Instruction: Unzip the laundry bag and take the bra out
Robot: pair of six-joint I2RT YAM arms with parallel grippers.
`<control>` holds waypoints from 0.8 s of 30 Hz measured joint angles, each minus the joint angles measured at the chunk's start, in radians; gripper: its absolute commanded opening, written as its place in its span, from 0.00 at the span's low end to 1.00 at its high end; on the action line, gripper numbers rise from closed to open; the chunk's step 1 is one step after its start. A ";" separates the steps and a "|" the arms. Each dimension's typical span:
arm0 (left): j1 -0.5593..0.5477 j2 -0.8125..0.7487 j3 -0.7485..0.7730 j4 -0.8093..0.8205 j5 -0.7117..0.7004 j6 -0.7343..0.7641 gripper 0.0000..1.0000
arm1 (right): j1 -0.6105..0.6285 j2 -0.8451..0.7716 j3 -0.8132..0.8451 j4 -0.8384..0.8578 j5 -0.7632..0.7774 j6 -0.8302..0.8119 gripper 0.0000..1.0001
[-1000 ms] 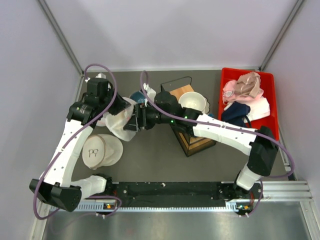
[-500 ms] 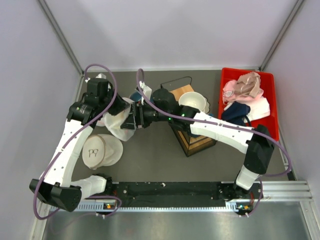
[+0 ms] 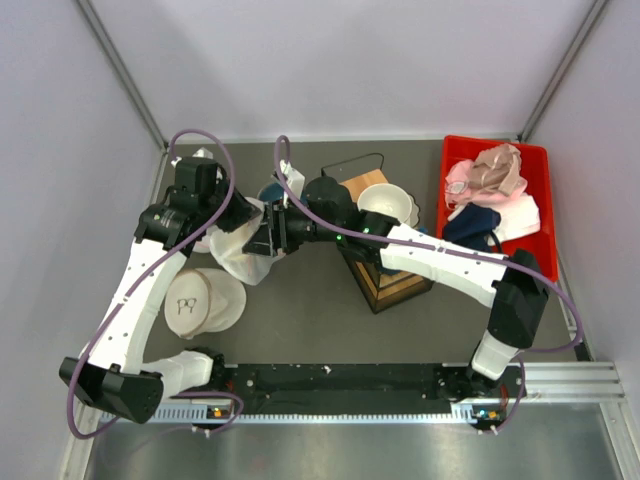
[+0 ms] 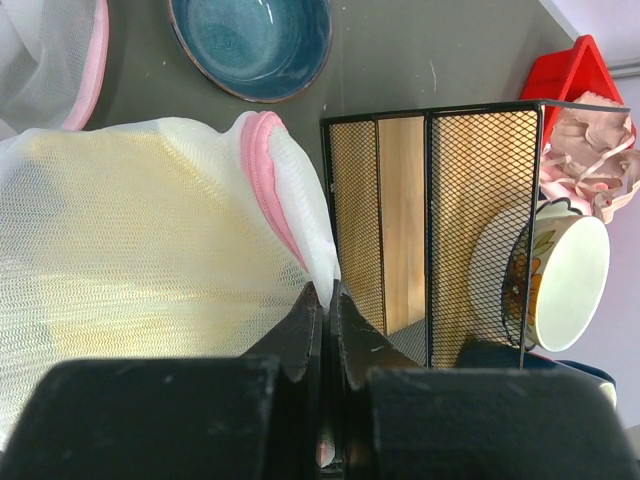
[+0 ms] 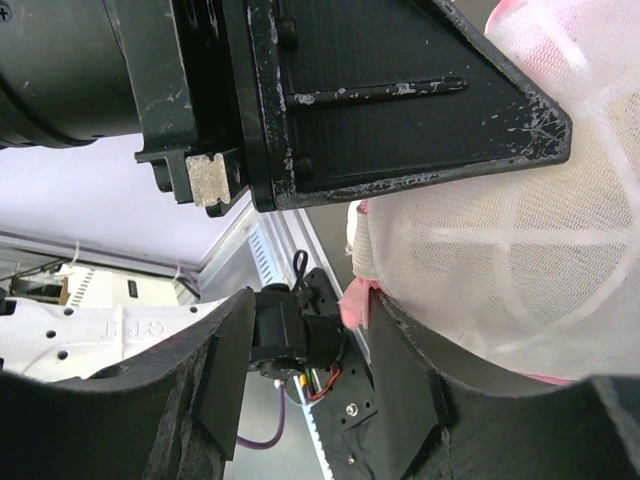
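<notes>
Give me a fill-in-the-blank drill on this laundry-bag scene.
The left fingers pinch the white ____ of the laundry bag. Its zipper trim is ____. The bowl on the table beside it is ____. The bin holding clothes is ____.
Missing: mesh; pink; blue; red.

Grey table [image 3: 320, 320]: flat white round bag [image 3: 203, 300] left, black mesh rack [image 3: 390, 288] centre, red bin [image 3: 546, 180] far right, blue bowl [image 4: 250, 45] behind
</notes>
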 measured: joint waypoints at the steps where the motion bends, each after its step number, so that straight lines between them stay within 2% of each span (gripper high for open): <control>1: 0.000 0.000 0.000 0.000 0.000 0.000 0.00 | 0.000 0.000 0.000 0.000 0.003 0.000 0.47; 10: 0.000 0.000 0.000 0.000 -0.001 0.000 0.00 | -0.002 0.000 -0.034 0.023 0.036 0.016 0.41; 24: 0.001 0.000 -0.001 0.001 -0.012 0.001 0.00 | -0.002 -0.020 -0.074 0.041 0.079 0.027 0.39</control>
